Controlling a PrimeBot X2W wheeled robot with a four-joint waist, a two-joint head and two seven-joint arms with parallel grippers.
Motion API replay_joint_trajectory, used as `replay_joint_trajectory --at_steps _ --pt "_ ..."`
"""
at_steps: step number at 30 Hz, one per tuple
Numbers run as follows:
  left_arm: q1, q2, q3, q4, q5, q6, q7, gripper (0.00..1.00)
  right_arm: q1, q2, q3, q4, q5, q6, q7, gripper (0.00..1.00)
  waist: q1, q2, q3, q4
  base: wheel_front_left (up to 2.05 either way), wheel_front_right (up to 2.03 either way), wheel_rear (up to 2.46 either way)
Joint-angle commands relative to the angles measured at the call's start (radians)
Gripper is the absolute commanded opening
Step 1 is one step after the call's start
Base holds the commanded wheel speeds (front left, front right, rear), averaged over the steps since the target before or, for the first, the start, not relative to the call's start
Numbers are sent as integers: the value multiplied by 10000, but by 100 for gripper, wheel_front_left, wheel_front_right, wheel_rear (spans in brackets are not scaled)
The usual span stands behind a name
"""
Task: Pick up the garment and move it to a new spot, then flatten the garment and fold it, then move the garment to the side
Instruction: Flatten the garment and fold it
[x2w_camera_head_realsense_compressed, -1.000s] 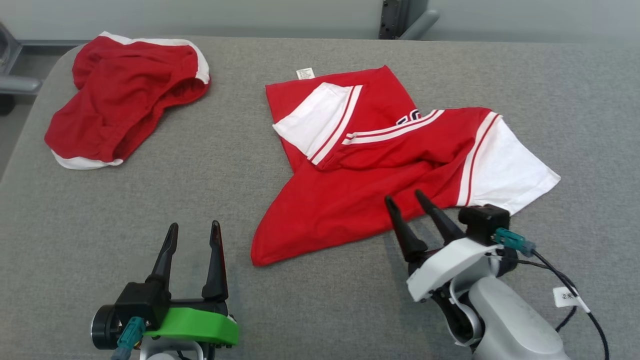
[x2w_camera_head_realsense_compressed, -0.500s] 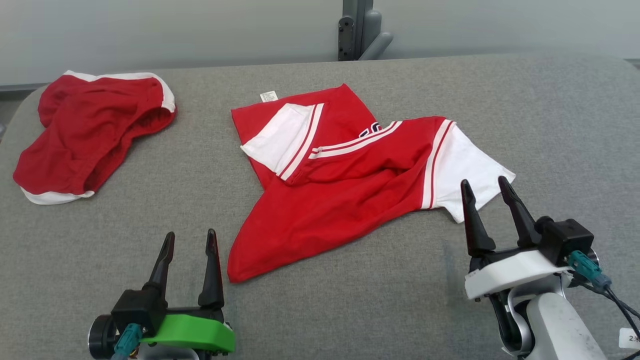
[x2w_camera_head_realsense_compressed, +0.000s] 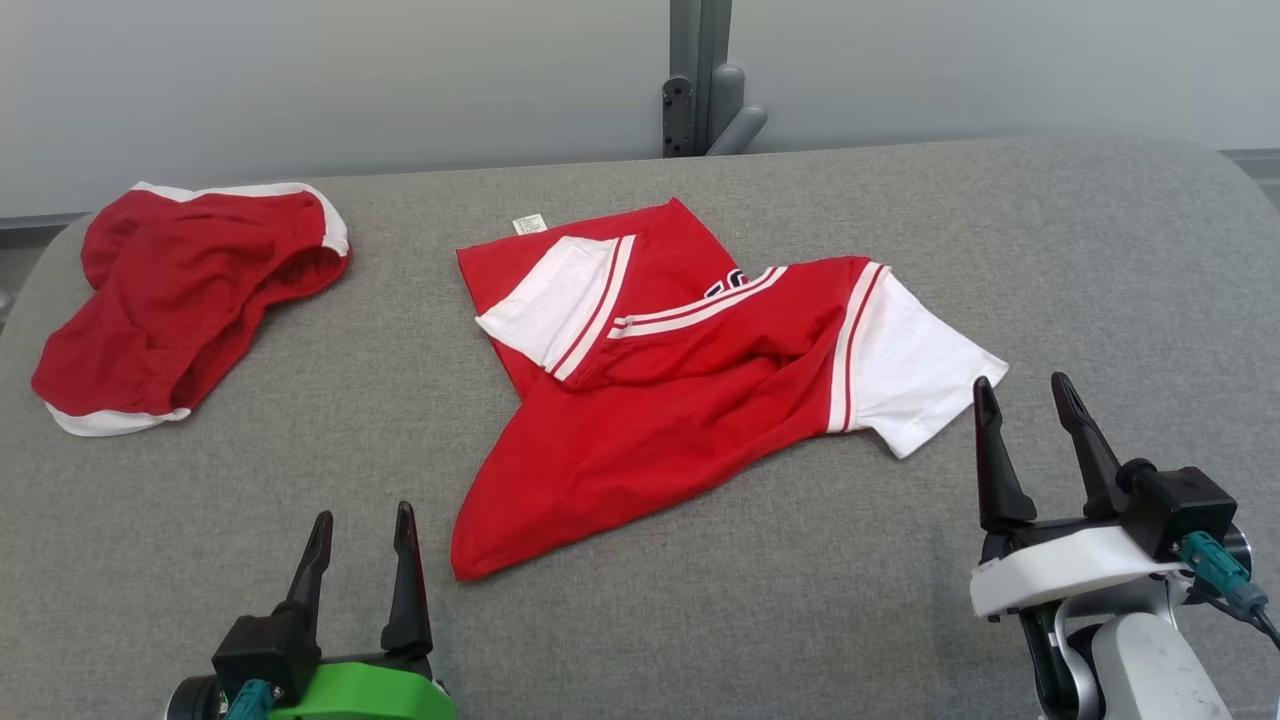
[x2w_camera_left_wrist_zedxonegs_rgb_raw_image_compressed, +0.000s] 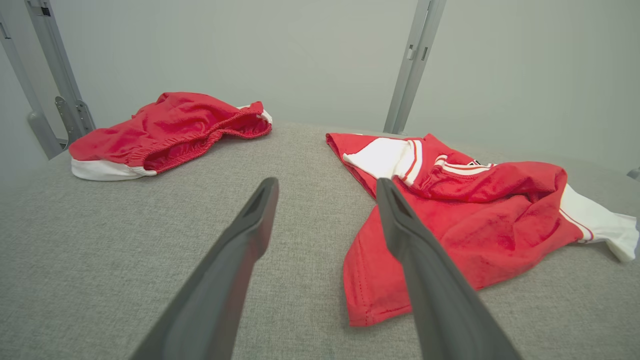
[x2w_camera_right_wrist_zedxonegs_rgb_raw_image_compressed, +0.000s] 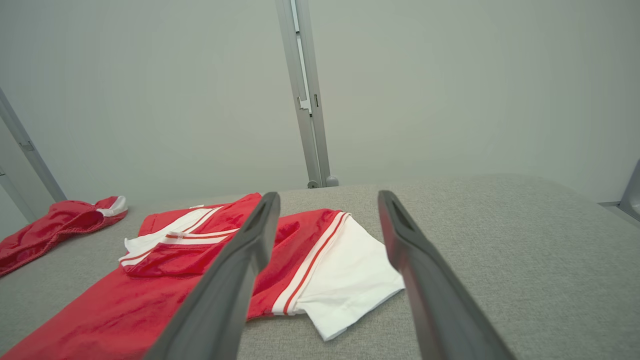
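The garment, a red jersey (x2w_camera_head_realsense_compressed: 650, 420) with white striped sleeves, lies crumpled and partly folded over itself in the middle of the grey padded table (x2w_camera_head_realsense_compressed: 800, 620). It also appears as the jersey (x2w_camera_left_wrist_zedxonegs_rgb_raw_image_compressed: 475, 220) in the left wrist view and the jersey (x2w_camera_right_wrist_zedxonegs_rgb_raw_image_compressed: 150, 300) in the right wrist view. My left gripper (x2w_camera_head_realsense_compressed: 363, 515) stands open near the front edge, just left of the jersey's lower corner. My right gripper (x2w_camera_head_realsense_compressed: 1022, 383) is open too, close beside the white sleeve's tip. Both hold nothing; the left gripper (x2w_camera_left_wrist_zedxonegs_rgb_raw_image_compressed: 326, 182) and right gripper (x2w_camera_right_wrist_zedxonegs_rgb_raw_image_compressed: 328, 195) show bare gaps.
A pair of red shorts (x2w_camera_head_realsense_compressed: 180, 300) with white trim lies bunched at the table's far left, seen too as shorts (x2w_camera_left_wrist_zedxonegs_rgb_raw_image_compressed: 165, 130). A grey metal post (x2w_camera_head_realsense_compressed: 700, 80) rises behind the table's back edge. Bare grey surface stretches right of the jersey.
The head camera has shifted. My right gripper has drawn away from the jersey's lower hem to the right, past the white sleeve. The jersey lies as before.
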Motion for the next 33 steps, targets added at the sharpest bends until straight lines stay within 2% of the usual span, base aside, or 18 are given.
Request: replay_joint_trajectory --at_steps 1,11,17,20,33 --pt "165 12 35 56 -15 -43 -5 100 136 4 -26 -44 -54 0 -31 100 0 55 -55 -11 0 0 0" --pt "228 12 -58 156 54 -92 -7 100 186 8 -46 125 -68 0 -29 100 0 55 -133 -35 0 0 0" --pt "229 12 -195 178 79 -87 -7 100 -94 3 -227 770 -229 0 -31 100 0 55 -62 28 0 0 0" --pt "62 12 -352 181 119 -125 -7 100 -838 -297 -565 2097 -509 0 9 100 0 55 212 145 0 0 0" --pt "-675 14 -743 166 141 -147 -7 100 -3908 -1555 -1478 6239 -730 -1 834 100 0 55 1454 935 0 0 0"
